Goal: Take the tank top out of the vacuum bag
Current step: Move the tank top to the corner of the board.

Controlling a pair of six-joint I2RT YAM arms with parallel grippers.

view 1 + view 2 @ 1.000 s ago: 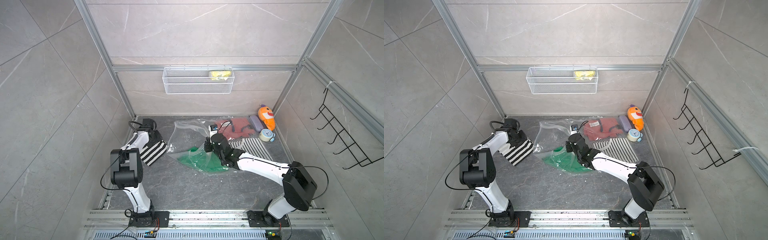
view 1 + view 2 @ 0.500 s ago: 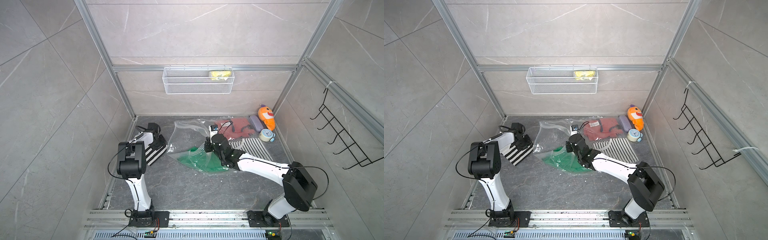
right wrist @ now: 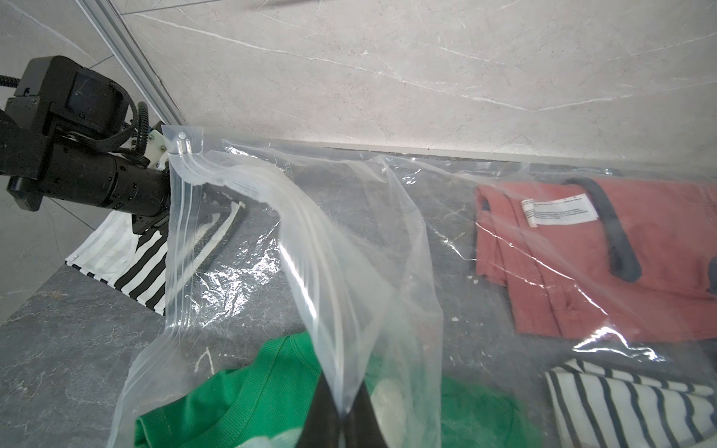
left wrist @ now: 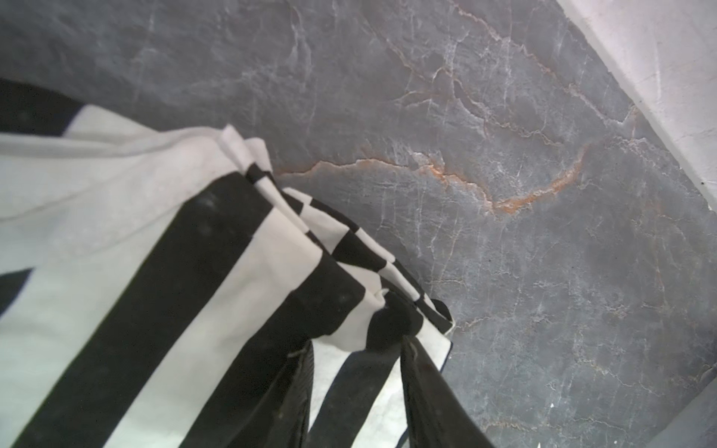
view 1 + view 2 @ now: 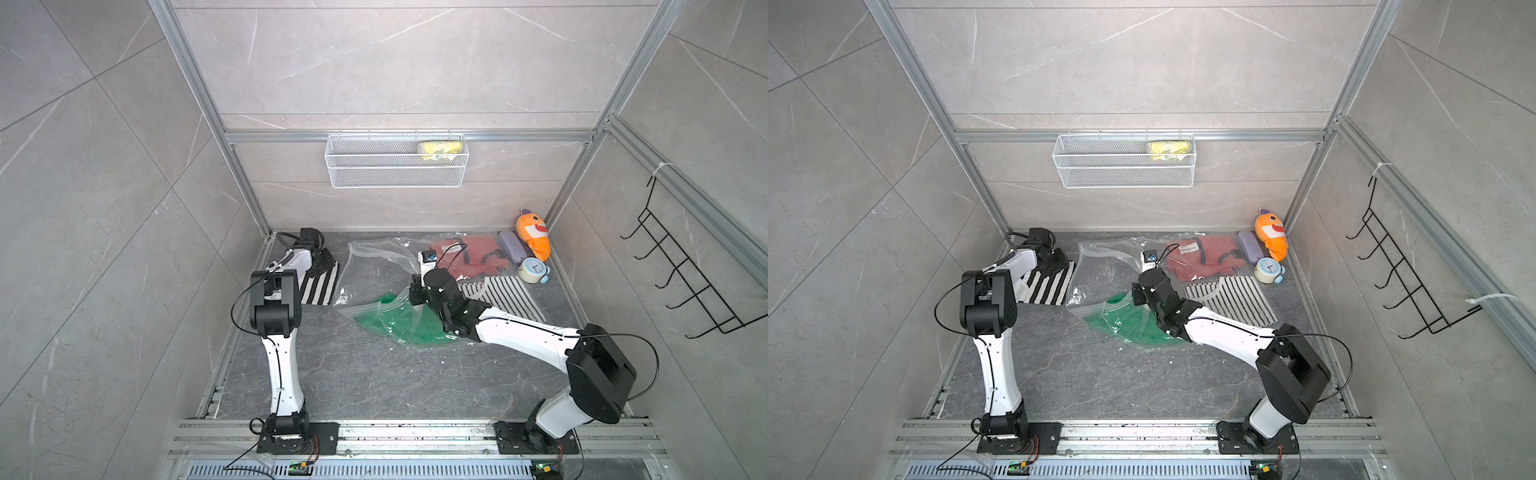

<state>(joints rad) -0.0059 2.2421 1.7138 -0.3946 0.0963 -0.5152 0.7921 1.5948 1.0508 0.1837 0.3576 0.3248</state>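
At far left, the left pincer (image 4: pixel 357 349), partway open, is low over the wide-striped garment (image 5: pixel 316 286) on the tabletop (image 5: pixel 353 374), outside the vacuum bag (image 5: pixel 374 266). That bag sprawls from mid-tabletop to far right, and the closed right pincer (image 3: pixel 341 411) nips its film.

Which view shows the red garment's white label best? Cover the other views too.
The right wrist view: the white label sits close up on the red garment, through the clear vacuum bag, print lines visible but unreadable. In a top view the label is a tiny pale patch. The left wrist view misses it.
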